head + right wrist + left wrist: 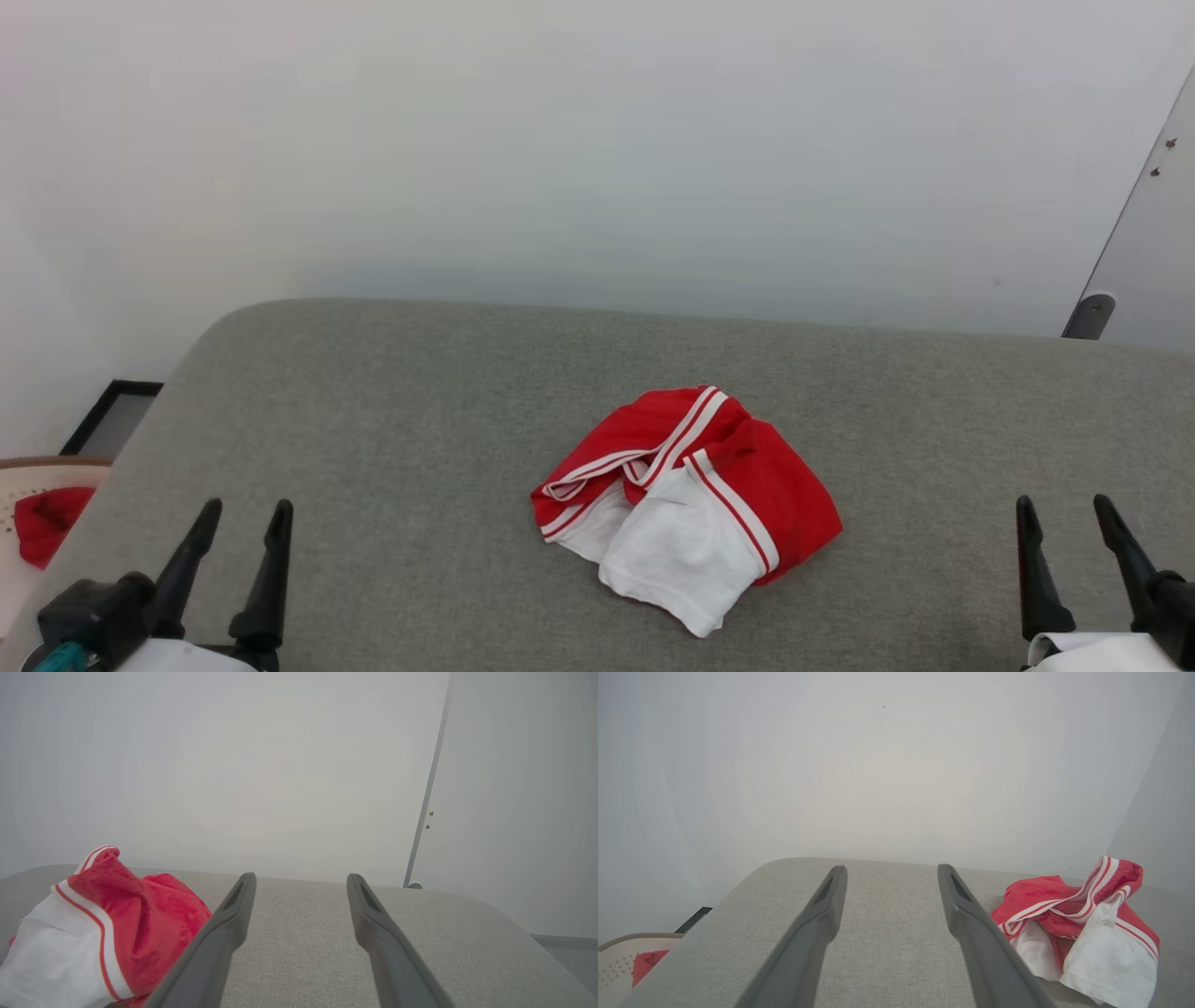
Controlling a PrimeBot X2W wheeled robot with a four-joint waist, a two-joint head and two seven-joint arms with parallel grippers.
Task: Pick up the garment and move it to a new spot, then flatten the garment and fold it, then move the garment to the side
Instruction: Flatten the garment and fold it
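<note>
Pale wall (597, 140) at the back, grey fabric-topped bench (373, 420) spread across the head view. Near the middle of it, a touch right, the garment (686, 504): bright red, crumpled in a heap, white sleeve end flopped toward the near edge, red-and-white stripe bands twisting across the top. Down at lower left, left end effector (247, 506), two dark fingers (269, 569) spread apart, gripping nothing, well apart from the heap. Lower right, right end effector (1063, 501), likewise spread wide and empty, also well clear. Off the bench's left end, a pale perforated basket (56, 464) with a small plain red cloth (47, 527) inside. Far right, a grey door panel (1158, 233).

Over to the left wrist view. Both fingers (817, 924) parted above bare grey fabric, nothing between them. Garment heaped at that view's right, its left edge right by the right-hand finger. Basket and red cloth peeking in at the bottom left corner.

On to the right wrist view. Fingers (373, 933) wide apart over bare bench, nothing clamped. Garment bunched at that view's left, red folds plus white sleeve with its thin red stripe, partly behind the left-hand finger; contact impossible to tell from this angle. Door panel on the right, beyond the bench's rounded end.
</note>
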